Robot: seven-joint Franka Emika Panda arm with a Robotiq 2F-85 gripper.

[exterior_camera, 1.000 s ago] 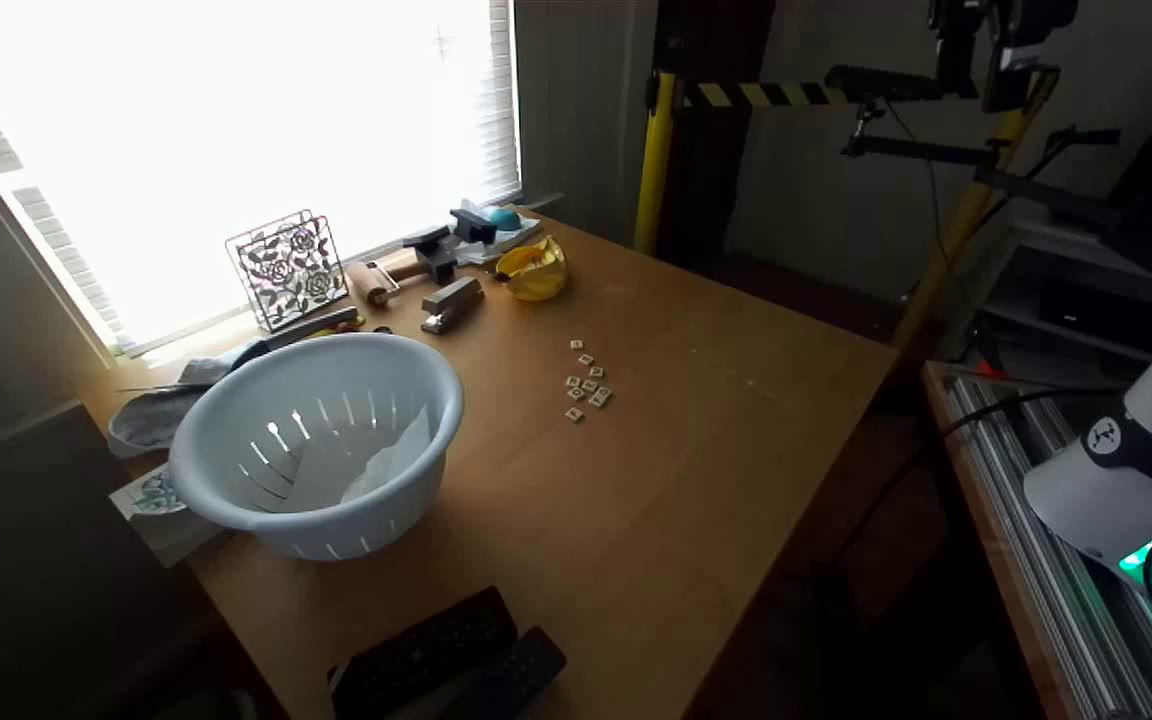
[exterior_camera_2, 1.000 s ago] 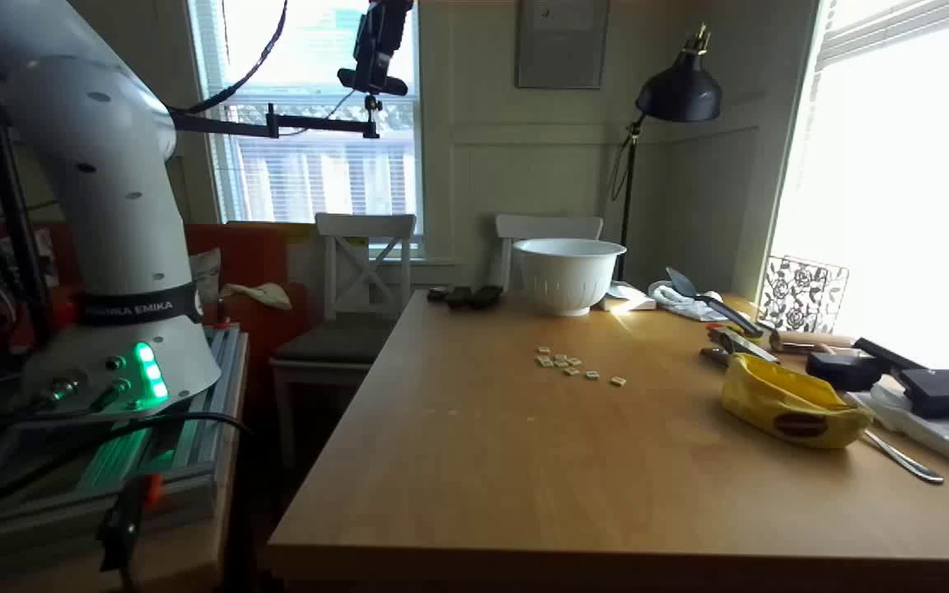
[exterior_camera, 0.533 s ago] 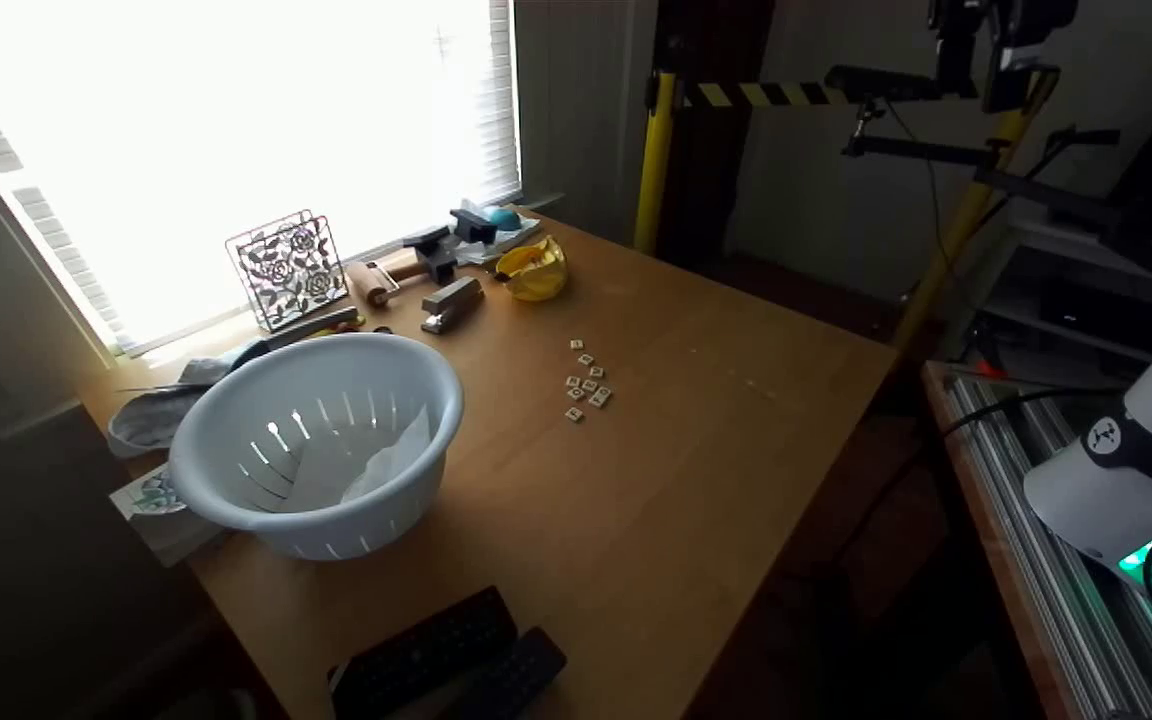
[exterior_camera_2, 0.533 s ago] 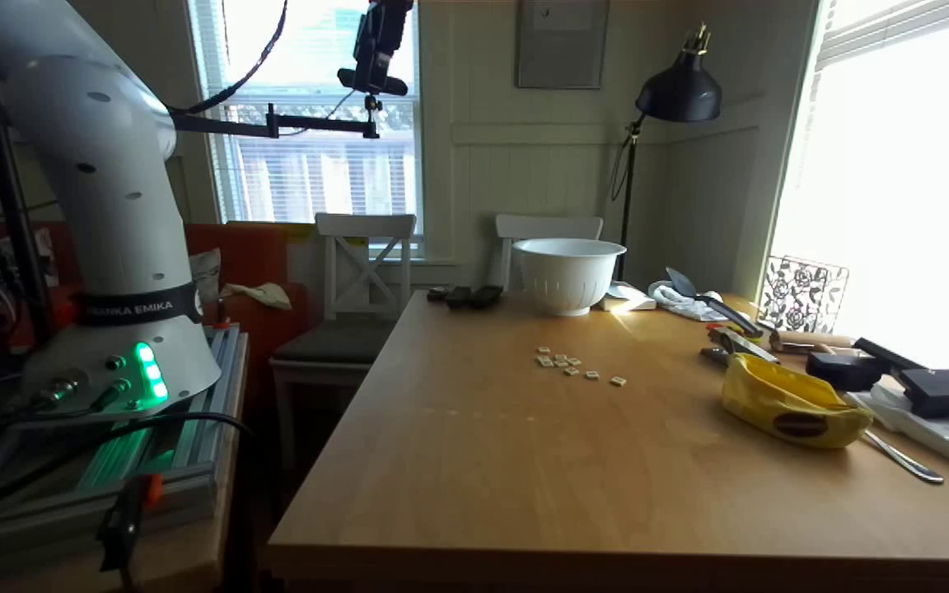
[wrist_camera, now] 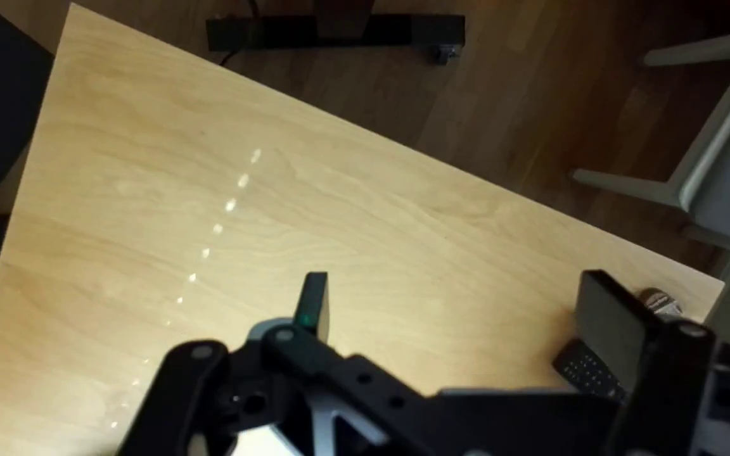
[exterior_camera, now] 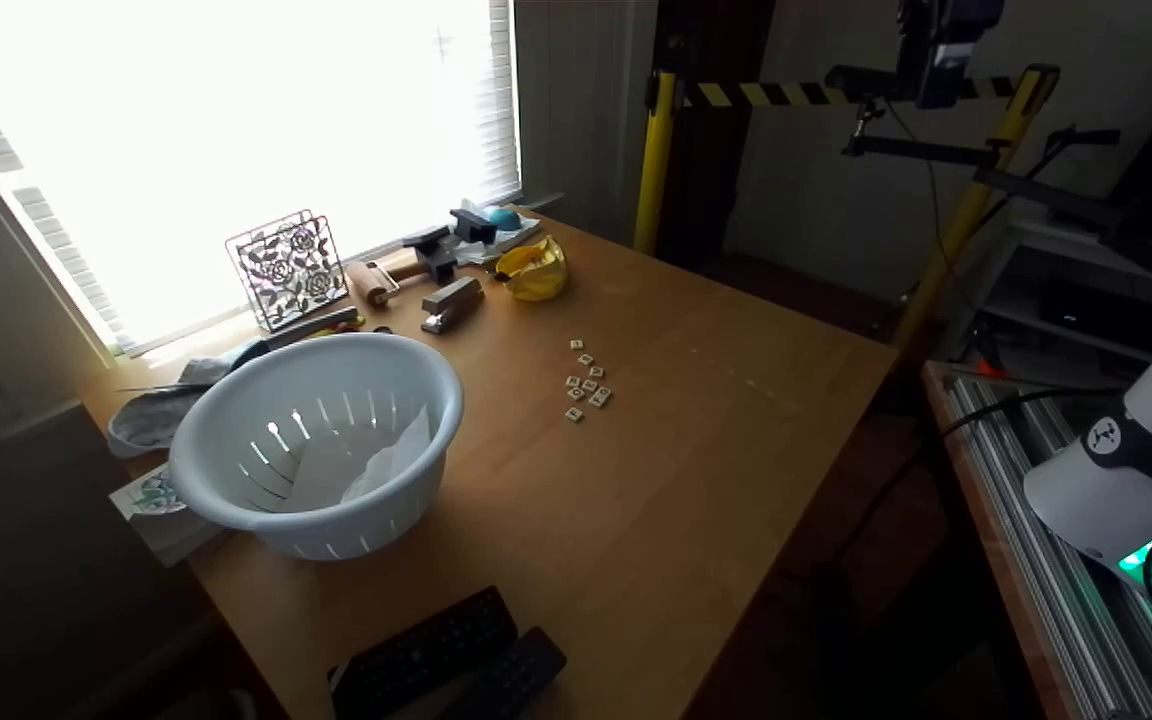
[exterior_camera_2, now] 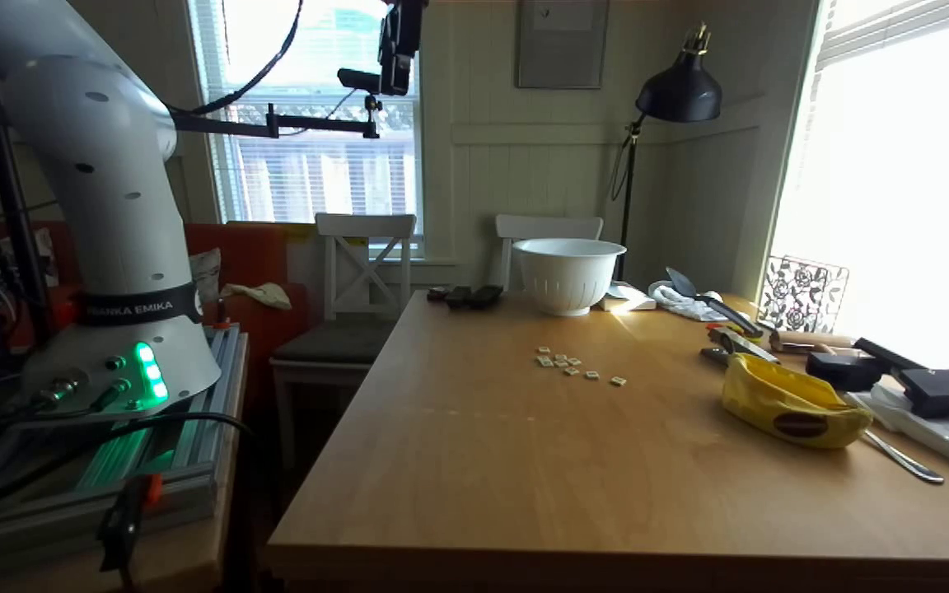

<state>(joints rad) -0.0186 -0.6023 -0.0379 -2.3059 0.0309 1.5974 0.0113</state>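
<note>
My gripper is open, with nothing between its two flat dark fingers in the wrist view. It hangs in the air high above the wooden table, touching nothing. In both exterior views only its lower part shows, near the top edge. Several small letter tiles lie loosely grouped on the table, also in the other exterior picture. A white colander with something pale inside stands beyond them. A black remote lies partly hidden behind a finger in the wrist view.
Two dark remotes lie at a table end. A yellow banana-shaped pouch, a stapler and a floral metal holder line the window side. A black lamp and white chairs stand around. A camera arm is near the gripper.
In the last half second the gripper has shifted and turned slightly, leftward in an exterior view where the window is at left, rightward where the robot base is at left. The table objects have not moved.
</note>
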